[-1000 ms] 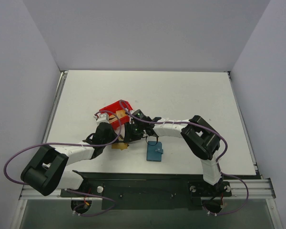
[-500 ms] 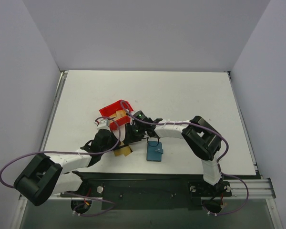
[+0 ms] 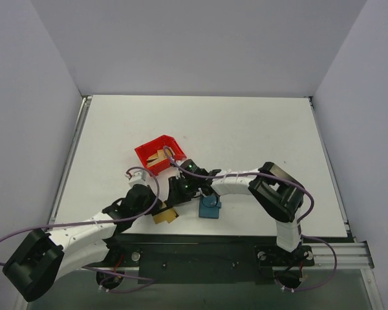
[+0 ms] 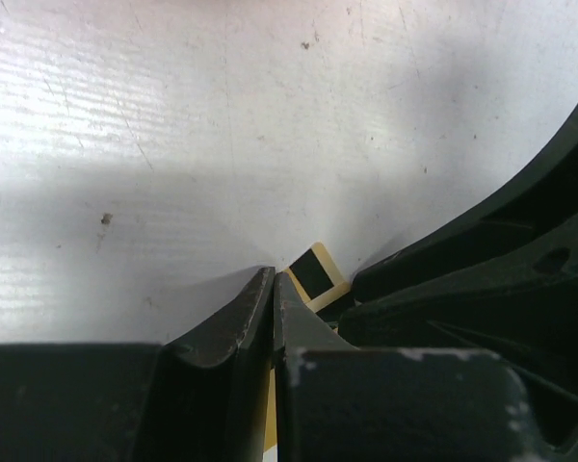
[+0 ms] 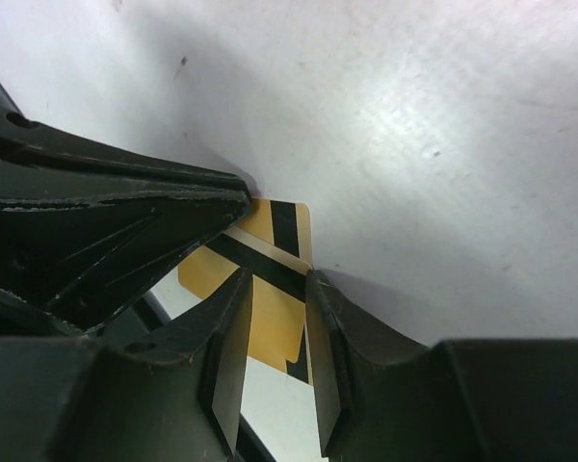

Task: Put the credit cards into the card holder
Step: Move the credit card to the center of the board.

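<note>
Credit cards [image 3: 165, 215] are near the front edge of the worktop [image 3: 246, 129], between the two arms. From their left side, the left fingers [image 4: 239, 316] are pinched almost shut on one card's edge. The right fingers [image 5: 233, 322] stand over the striped faces with a narrow gap, gripping nothing. The card holder [image 3: 210, 207] lies just right of the cards, nearer to the right arm.

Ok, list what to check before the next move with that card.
1. Grip of left end effector on credit card: ok, clamped.
2. Is right end effector free: ok, jaws apart, nothing seen pinched.
3. Is card holder open for insertion: not ok, looks folded shut.
4. Held card out of the red bin: ok.
5. Number of cards pinched: cannot tell.
</note>
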Robot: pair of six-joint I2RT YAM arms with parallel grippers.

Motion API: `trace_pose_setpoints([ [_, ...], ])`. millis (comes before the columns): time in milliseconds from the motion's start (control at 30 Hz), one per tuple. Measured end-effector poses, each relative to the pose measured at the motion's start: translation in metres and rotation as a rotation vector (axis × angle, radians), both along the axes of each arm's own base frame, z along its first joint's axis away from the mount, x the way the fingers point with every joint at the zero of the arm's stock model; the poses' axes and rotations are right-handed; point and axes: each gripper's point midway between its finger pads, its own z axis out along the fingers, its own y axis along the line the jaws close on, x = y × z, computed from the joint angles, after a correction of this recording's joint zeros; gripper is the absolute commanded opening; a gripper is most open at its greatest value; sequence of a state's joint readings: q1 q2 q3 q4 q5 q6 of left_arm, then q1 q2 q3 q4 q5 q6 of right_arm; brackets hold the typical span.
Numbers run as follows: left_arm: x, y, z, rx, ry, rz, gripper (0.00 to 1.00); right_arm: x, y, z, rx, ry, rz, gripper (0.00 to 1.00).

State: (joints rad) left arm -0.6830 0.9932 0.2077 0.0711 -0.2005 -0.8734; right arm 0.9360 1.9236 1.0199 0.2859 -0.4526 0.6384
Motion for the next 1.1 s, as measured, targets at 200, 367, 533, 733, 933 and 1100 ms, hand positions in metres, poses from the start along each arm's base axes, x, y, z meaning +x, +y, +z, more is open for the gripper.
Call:
trace_pose_setpoints([
  [200, -0.012, 0.001, -0.001, 0.001, 0.03, 0.0, 0.17, -0.021, 0.007, 0.0, 0.016, 0.024, 0.036, 0.26],
  [367, -0.019, 0.006, 0.0, 0.006, 0.046, 0.019, 0.23, -0.028, 0.008, 0.001, 0.018, 0.026, 0.043, 0.26],
  [533, -0.024, 0.016, 0.001, 0.026, 0.055, 0.041, 0.28, -0.031, -0.004, 0.001, -0.008, 0.008, 0.018, 0.27],
  [733, -0.031, 0.023, 0.001, 0.034, 0.069, 0.058, 0.29, -0.031, -0.018, 0.001, -0.048, -0.011, -0.008, 0.27],
  [933, -0.037, 0.026, 0.0, 0.025, 0.091, 0.07, 0.29, -0.031, -0.024, 0.001, -0.063, -0.025, -0.017, 0.27],
  [1100, -0.047, 0.029, 0.001, 0.017, 0.111, 0.073, 0.29, -0.031, -0.027, 0.001, -0.069, -0.031, -0.018, 0.27],
])
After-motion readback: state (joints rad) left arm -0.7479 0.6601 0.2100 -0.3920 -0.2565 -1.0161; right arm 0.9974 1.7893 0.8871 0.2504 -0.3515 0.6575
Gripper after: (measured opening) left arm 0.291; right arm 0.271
